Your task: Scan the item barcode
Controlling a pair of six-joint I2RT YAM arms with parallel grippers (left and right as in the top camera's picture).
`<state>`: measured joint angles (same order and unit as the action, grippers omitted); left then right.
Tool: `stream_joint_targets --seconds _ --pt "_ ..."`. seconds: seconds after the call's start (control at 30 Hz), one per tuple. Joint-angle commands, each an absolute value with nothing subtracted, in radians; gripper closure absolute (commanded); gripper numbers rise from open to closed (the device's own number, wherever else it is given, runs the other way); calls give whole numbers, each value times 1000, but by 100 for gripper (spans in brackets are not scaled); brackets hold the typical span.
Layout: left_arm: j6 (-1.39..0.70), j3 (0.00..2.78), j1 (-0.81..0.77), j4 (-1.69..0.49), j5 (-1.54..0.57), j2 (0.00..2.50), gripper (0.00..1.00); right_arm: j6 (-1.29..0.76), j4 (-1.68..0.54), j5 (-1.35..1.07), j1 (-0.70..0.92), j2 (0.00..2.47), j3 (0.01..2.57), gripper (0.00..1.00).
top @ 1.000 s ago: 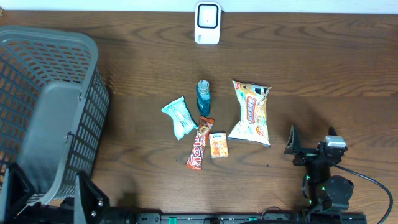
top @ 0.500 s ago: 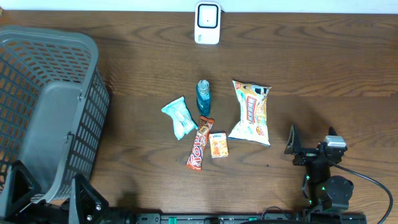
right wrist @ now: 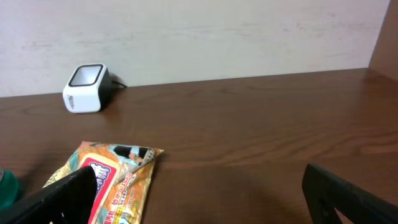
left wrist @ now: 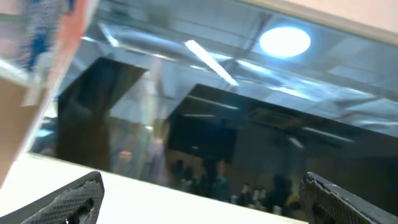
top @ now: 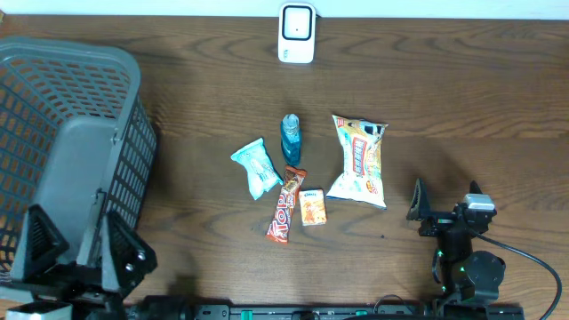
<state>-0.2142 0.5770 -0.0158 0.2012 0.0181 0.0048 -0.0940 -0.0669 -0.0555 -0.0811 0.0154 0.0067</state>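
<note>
A white barcode scanner (top: 296, 33) stands at the table's far edge; the right wrist view shows this scanner (right wrist: 86, 89) against the wall. Mid-table lie a snack bag (top: 358, 161), a teal bottle (top: 291, 138), a teal packet (top: 258, 167), a chocolate bar (top: 286, 205) and a small orange box (top: 311, 206). My right gripper (top: 444, 204) sits open to the right of the bag, holding nothing; the bag (right wrist: 112, 180) lies ahead-left of its fingers. At the front left, by the basket, my left gripper (top: 78, 249) is open and empty. Its camera points up at a window and ceiling lights.
A large grey mesh basket (top: 53, 160) fills the left side of the table. The right gripper's cable (top: 533, 258) trails off to the right. Bare wood lies between the items and the scanner.
My left arm has moved forward and slightly down at the front left, so its two fingers now stand farther along the basket. The right arm and all items have not moved.
</note>
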Motion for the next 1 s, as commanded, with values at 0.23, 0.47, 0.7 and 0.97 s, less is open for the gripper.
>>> stream_joint_targets --seconds 0.23,0.47,0.7,0.97 --pt "-210 579 -12 49 91 3 0 -88 -71 -54 -84 12 6 1" --pt "-180 559 -12 26 33 3 1 -88 -71 -54 -84 12 6 1" --pt "-33 421 -12 32 -120 3 0 -88 -71 -54 -84 12 6 1" --pt "-38 234 -12 149 -201 3 0 -88 -71 -54 -84 12 6 1"
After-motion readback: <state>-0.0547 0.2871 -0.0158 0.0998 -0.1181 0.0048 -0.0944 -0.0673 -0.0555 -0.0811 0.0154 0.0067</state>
